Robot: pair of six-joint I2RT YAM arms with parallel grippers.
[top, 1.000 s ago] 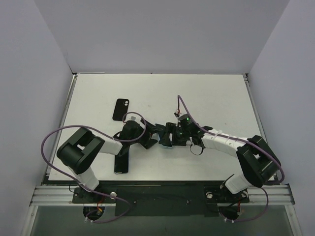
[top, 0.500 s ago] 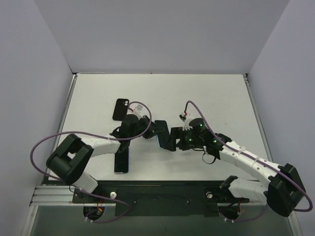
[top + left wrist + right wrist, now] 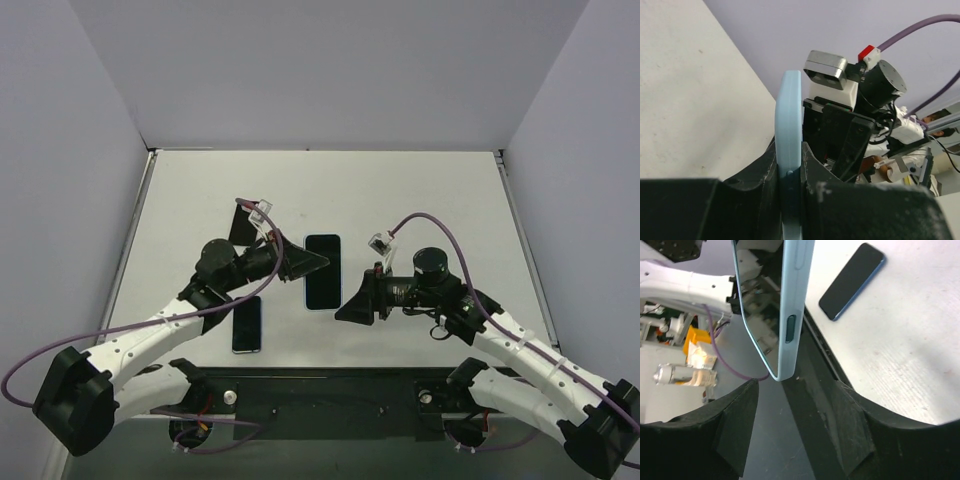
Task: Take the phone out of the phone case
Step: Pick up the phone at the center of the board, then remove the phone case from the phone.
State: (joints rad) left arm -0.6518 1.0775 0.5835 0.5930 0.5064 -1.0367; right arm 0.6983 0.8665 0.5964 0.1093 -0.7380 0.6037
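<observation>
- The jaws of the left gripper (image 3: 312, 263) are being pressed together on the light blue phone case (image 3: 788, 150). The case is being pinched by one long edge.
- The jaws of the right gripper (image 3: 348, 298) are being kept spread apart, and nothing is being pinched by them. In the right wrist view, the near corner of the case is being held in the gap between the two fingers (image 3: 735, 425). It looks like neither finger is being touched.
- The phone (image 3: 323, 272) is being kept inside the case, with its dark screen facing up. It is being held up in the air over the middle of the table (image 3: 430, 200), right between the two grippers.
- The long side of the phone is being pointed away from the arm bases, toward the far edge of the table.
- The left long edge is being gripped by the left jaws. The right jaws are being held just beside the right long edge, down by the near corner.
- Both grippers are being kept right at the phone, but only the right one is free. So the near corner is probably where the case is going to be peeled or pushed off.
- A second phone (image 3: 247, 324) and a black case (image 3: 241, 222) are lying on the table by the left arm. Neither is being touched.
</observation>
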